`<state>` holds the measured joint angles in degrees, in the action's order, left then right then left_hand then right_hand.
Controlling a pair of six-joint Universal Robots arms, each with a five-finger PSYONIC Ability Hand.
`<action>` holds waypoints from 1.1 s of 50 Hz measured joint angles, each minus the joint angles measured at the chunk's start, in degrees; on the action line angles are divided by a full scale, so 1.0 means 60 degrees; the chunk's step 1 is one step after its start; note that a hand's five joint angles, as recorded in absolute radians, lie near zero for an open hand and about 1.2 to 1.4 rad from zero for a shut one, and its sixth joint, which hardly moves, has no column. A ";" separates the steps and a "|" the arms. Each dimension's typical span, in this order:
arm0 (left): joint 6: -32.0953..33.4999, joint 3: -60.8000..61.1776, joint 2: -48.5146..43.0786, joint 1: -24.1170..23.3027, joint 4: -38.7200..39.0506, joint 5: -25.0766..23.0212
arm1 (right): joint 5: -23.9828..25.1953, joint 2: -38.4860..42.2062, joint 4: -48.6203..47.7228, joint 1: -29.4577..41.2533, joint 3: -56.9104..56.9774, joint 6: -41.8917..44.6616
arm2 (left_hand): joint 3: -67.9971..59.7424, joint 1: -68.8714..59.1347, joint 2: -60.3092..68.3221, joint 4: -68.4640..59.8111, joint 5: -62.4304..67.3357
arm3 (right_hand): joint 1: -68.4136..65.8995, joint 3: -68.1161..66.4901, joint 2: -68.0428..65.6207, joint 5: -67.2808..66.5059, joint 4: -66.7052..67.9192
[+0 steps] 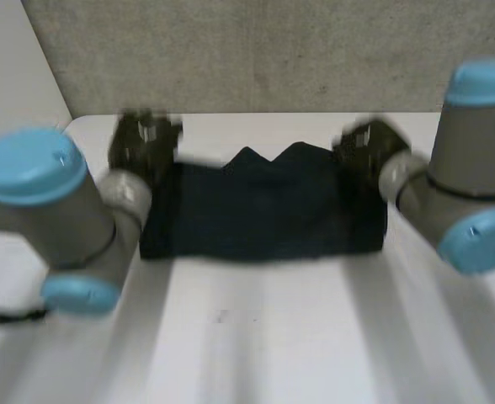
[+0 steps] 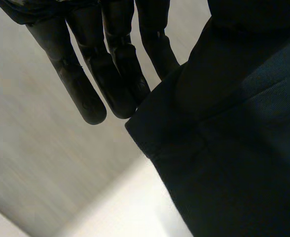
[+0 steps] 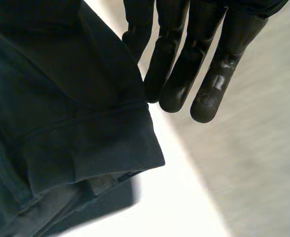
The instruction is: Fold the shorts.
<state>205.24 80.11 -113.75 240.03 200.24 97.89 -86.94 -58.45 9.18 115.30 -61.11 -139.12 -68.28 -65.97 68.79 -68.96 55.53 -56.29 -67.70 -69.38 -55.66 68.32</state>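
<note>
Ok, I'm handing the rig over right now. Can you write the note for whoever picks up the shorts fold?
Left hand: open, fingers straight, beside the left-end corner of the shorts, not curled round the cloth.
Right hand: open, fingers straight, beside the right-end corner.
Shorts: dark, lying as a wide band on the white table between the two hands. The far edge is bunched into two peaks.
Done: probably one fold, since the right wrist view shows stacked layers at that corner.
Left: likely flatten the far edge, then fold one end over the other.
</note>
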 measured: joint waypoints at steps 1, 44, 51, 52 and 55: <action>0.0141 -0.0353 -0.0016 0.0009 0.0264 0.0002 | -0.0068 0.0028 -0.0469 0.0035 0.0470 -0.0027 | -0.0002 0.0000 0.0000 0.0000 0.0001 | 0.0000 -0.0001 0.0002 0.0000 0.0000; -0.0066 0.4950 0.1318 -0.0135 0.0211 0.0704 | 0.0804 0.0865 -0.1593 0.0441 -0.2612 -0.0824 | -0.0021 0.0001 0.0007 -0.0001 -0.0003 | 0.0001 0.0000 0.0000 -0.0001 0.0003; -0.0119 0.5311 0.2440 -0.0170 -0.1765 0.0682 | 0.0817 -0.0250 -0.0725 0.0387 -0.3273 -0.0804 | -0.0021 0.0001 0.0008 -0.0001 -0.0002 | 0.0000 -0.0001 0.0000 -0.0001 0.0003; -0.0117 0.5453 0.2692 -0.0196 -0.2095 0.0676 | 0.0831 -0.0461 -0.0494 0.0387 -0.3423 -0.0775 | -0.0021 0.0001 0.0008 -0.0001 -0.0002 | 0.0000 -0.0001 0.0000 -0.0001 0.0003; -0.0116 0.5743 0.3153 -0.0329 -0.2641 0.0665 | 0.0864 -0.0750 -0.0032 0.0381 -0.3653 -0.0716 | -0.0021 0.0001 0.0008 -0.0001 -0.0002 | 0.0000 -0.0001 0.0000 -0.0001 0.0003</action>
<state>204.55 114.57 -94.83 238.06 184.40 101.88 -81.75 -62.96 8.99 117.59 -83.03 -143.41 -68.41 -65.97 68.83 -68.97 55.51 -56.29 -67.70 -69.38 -55.67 68.34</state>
